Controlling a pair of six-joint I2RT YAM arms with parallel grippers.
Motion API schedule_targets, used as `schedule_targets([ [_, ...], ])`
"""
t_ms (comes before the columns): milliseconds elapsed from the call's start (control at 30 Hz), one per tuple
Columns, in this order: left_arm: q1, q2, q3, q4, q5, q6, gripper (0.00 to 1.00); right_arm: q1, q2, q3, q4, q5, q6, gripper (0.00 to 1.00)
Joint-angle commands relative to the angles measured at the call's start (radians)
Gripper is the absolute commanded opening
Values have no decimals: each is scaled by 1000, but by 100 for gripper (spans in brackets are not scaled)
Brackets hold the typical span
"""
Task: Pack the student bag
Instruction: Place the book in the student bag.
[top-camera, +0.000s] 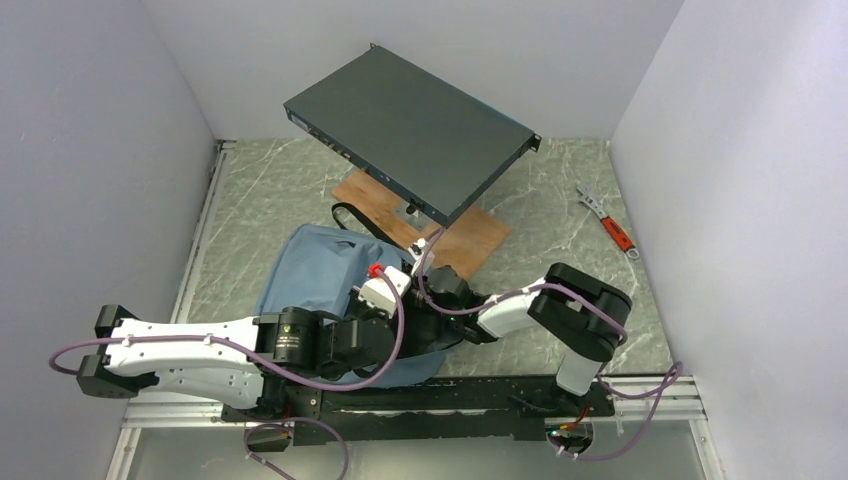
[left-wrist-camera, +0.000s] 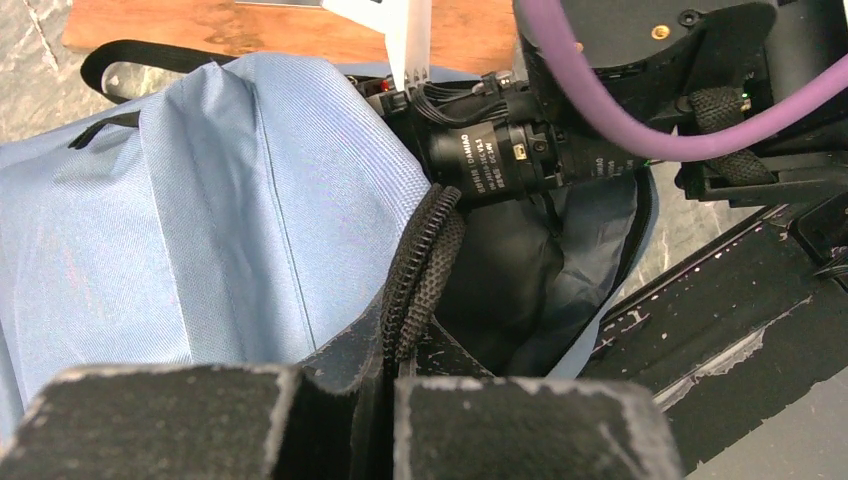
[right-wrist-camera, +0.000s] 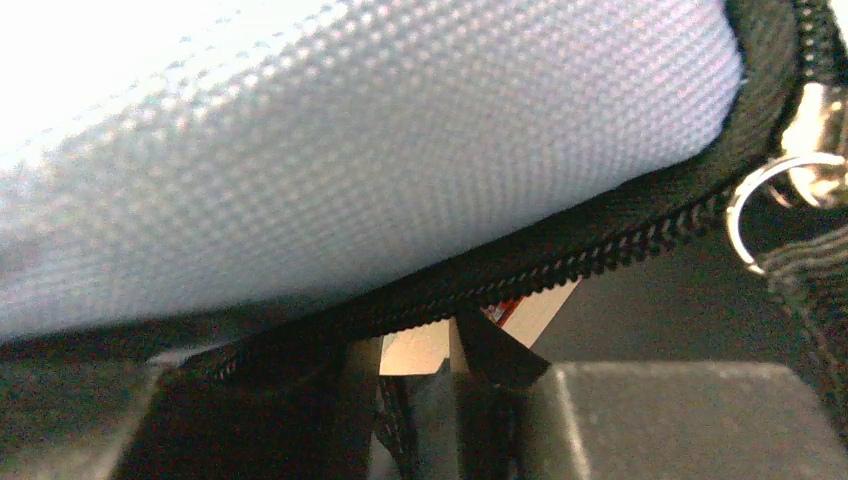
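The student bag (top-camera: 318, 272) is a light blue-grey backpack lying on the table in front of both arms, its open mouth toward the near edge. In the left wrist view my left gripper (left-wrist-camera: 395, 372) is shut on the bag's black zipper edge (left-wrist-camera: 418, 280), beside the dark lining (left-wrist-camera: 530, 290). My left gripper (top-camera: 420, 338) and right gripper (top-camera: 442, 300) meet at the bag's mouth. In the right wrist view the bag fabric (right-wrist-camera: 350, 150) fills the top, with a zipper line and a metal pull ring (right-wrist-camera: 765, 215). My right gripper (right-wrist-camera: 420, 365) is partly open at the zipper edge; a tan surface shows behind it.
A dark flat metal box (top-camera: 410, 140) stands tilted on a post over a wooden board (top-camera: 455, 238) behind the bag. A red-handled wrench (top-camera: 608, 224) lies at the right. Walls close in on both sides, and a black rail (top-camera: 430, 395) runs along the near edge.
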Motion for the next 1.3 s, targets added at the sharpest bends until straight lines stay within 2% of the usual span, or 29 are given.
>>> schedule_targets([
  [0, -1, -21, 5, 26, 0, -36, 0, 9, -55, -25, 99, 37, -81, 34],
  [133, 0, -19, -3, 18, -3, -49, 0, 4, -134, -76, -22, 67, -99, 43],
  [367, 0, -10, -22, 24, 20, -72, 0, 5, -231, -167, -97, 60, -102, 47],
  [700, -1, 23, -68, 70, 94, -101, 0, 5, -798, -189, -871, 312, -215, 67],
  [767, -1, 24, -74, 90, 110, -92, 0, 4, -903, -193, -973, 365, -203, 73],
  [833, 0, 29, -85, 109, 130, -84, 0, -5, -976, -194, -1029, 425, -198, 83],
  [933, -1, 42, -95, 115, 162, -89, 0, -63, -992, -184, -1071, 451, -191, 90],
  [1000, -1, 45, -108, 120, 187, -96, 0, -132, -957, -184, -1057, 413, -193, 90],
  [1100, -1, 30, -152, 150, 230, -103, 0, -219, -883, -199, -965, 327, -217, 83],
  [1167, 0, 5, -185, 168, 253, -122, 0, -233, -836, -186, -926, 309, -248, 77],
  [1267, -2, -30, -230, 173, 259, -162, 0, -233, -771, -127, -953, 328, -300, 70],
])
